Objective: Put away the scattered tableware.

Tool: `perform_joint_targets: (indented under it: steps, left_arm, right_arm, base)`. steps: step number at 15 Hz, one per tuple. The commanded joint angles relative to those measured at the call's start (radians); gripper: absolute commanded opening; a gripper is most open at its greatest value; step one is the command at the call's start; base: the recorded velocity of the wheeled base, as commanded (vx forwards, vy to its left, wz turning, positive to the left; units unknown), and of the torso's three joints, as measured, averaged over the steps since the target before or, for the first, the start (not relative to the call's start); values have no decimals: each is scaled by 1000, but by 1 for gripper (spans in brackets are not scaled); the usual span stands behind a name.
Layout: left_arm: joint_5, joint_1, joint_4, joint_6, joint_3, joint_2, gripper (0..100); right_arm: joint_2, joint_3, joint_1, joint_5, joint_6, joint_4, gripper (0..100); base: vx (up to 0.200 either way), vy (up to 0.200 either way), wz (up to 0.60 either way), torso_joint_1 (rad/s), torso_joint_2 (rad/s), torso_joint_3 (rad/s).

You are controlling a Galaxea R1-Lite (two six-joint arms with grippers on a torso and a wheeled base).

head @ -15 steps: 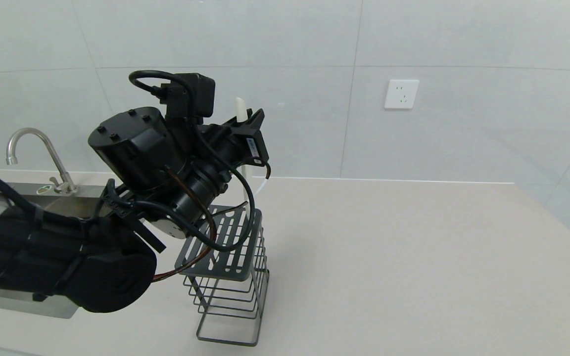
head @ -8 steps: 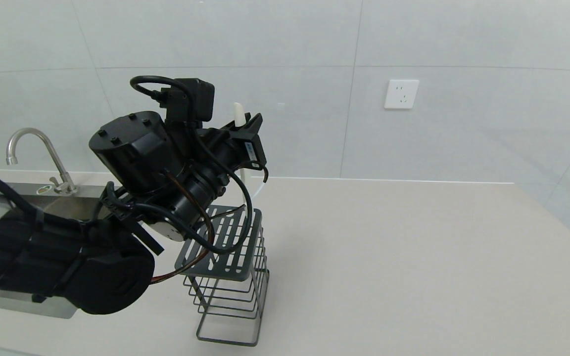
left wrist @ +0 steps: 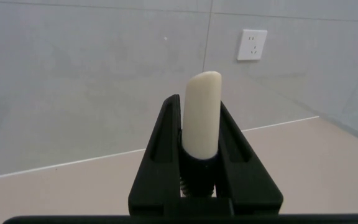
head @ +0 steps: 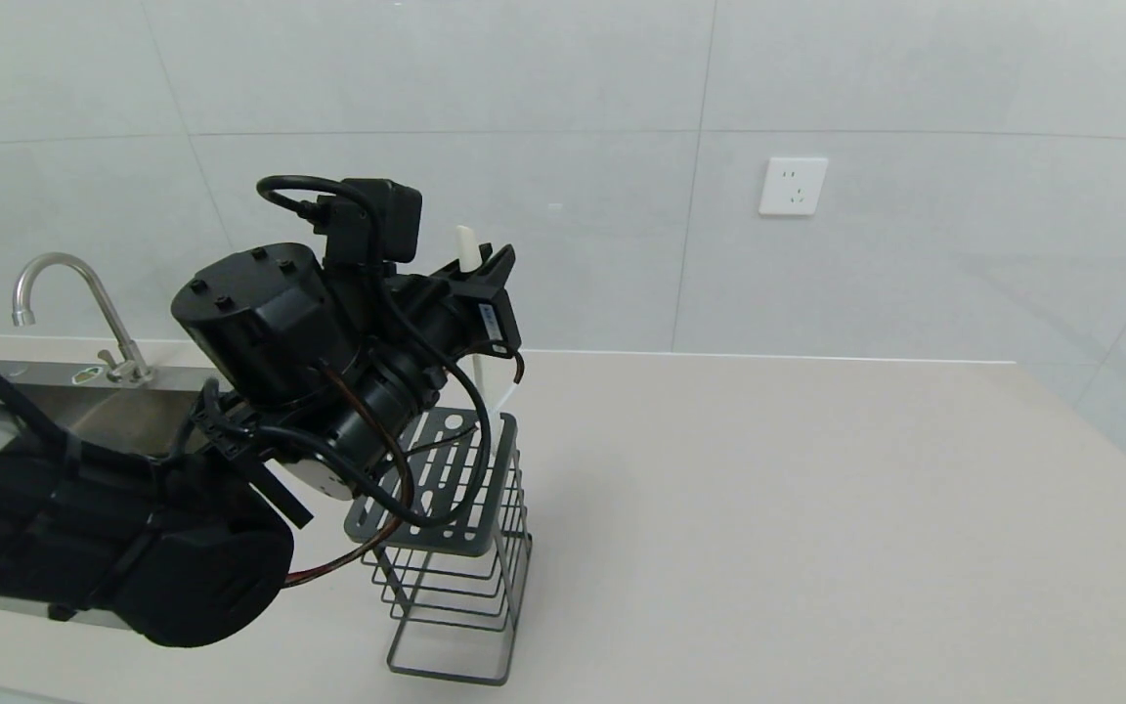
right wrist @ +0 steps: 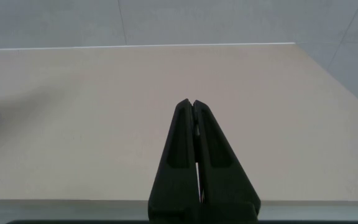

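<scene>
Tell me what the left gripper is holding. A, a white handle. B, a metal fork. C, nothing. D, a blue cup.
A: the left gripper is clamped on a white handle, whose rounded end sticks out past the fingertips.

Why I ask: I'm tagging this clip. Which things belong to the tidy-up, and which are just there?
Job: white utensil, clamped in the left claw; dark wire rack with slotted top, below it; right claw, shut and empty.
Just there: faucet, sink, wall socket, counter.
</scene>
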Motion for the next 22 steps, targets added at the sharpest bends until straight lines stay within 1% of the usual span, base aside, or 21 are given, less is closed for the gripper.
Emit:
perform_joint_targets:
  steps: [1, 3, 6, 15, 18, 22]
  left_arm:
    - [0, -4, 1, 0, 3, -1, 0]
    - [0, -9, -4, 0, 12, 1, 0]
    - [0, -12, -13, -2, 56, -2, 0]
    - [-3, -13, -41, -6, 59, 42, 0]
    - [-4, -24, -45, -8, 59, 59, 0]
    - [-3, -28, -110, -8, 79, 94, 0]
  right_arm:
    - [2, 0, 0, -1, 0, 0, 0]
    - [2, 0, 0, -1, 0, 0, 0]
    - [2, 0, 0, -1, 0, 0, 0]
    - [2, 0, 0, -1, 0, 0, 0]
    - [2, 0, 0, 1, 0, 0, 0]
    - [2, 0, 0, -1, 0, 0, 0]
  base:
    - [0, 0, 0, 0, 0, 0]
    - [0, 0, 0, 0, 0, 0]
    - [0, 0, 0, 0, 0, 0]
    - [0, 0, 0, 0, 0, 0]
    - [0, 0, 0, 0, 0, 0]
    - [0, 0, 0, 0, 0, 0]
